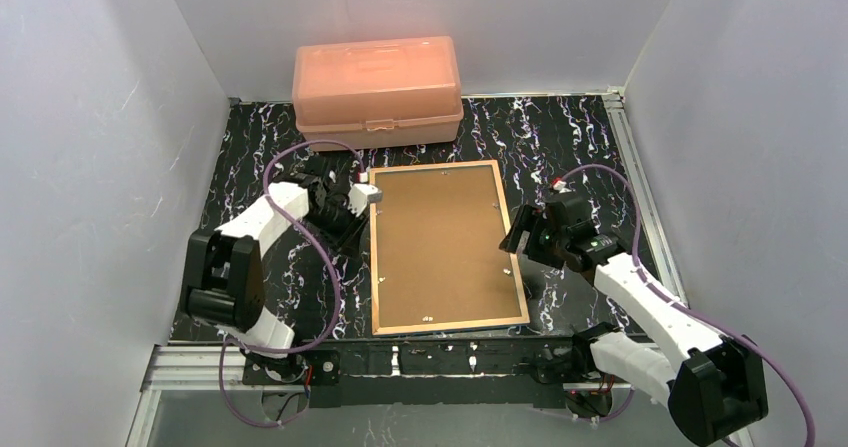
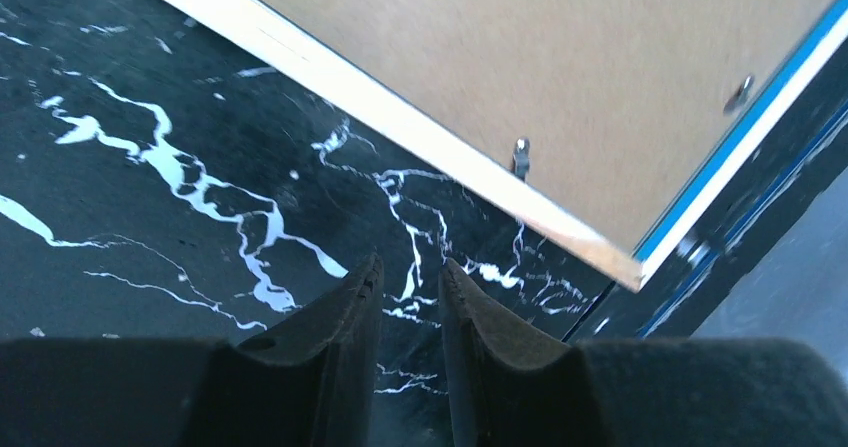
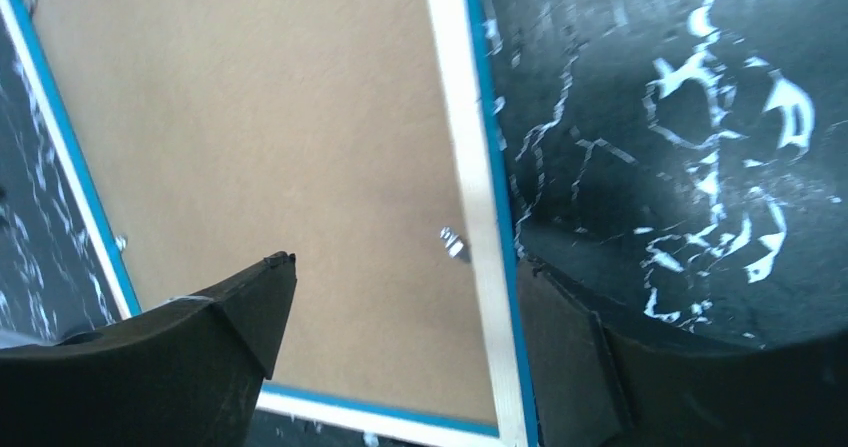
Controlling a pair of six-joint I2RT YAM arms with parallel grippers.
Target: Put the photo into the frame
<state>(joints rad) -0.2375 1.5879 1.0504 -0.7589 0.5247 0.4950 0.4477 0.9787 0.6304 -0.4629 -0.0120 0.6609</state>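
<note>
The frame [image 1: 376, 267] lies face down in the middle of the table, light wood back edge up, with the brown backing board [image 1: 440, 247] sitting inside it. The photo is hidden. My left gripper [image 1: 362, 196] is by the frame's left rim; in the left wrist view it [image 2: 410, 272] is over bare table beside the rim [image 2: 400, 117], empty, jaws only a narrow gap apart. My right gripper [image 1: 516, 233] is wide open and empty, straddling the frame's right rim [image 3: 465, 167] in the right wrist view [image 3: 405, 264].
A peach plastic box [image 1: 378, 89] stands shut at the back, just beyond the frame. Small metal tabs [image 2: 520, 157] [image 3: 453, 242] sit along the frame's inner edge. White walls enclose the black marbled table [image 1: 580, 137] on three sides.
</note>
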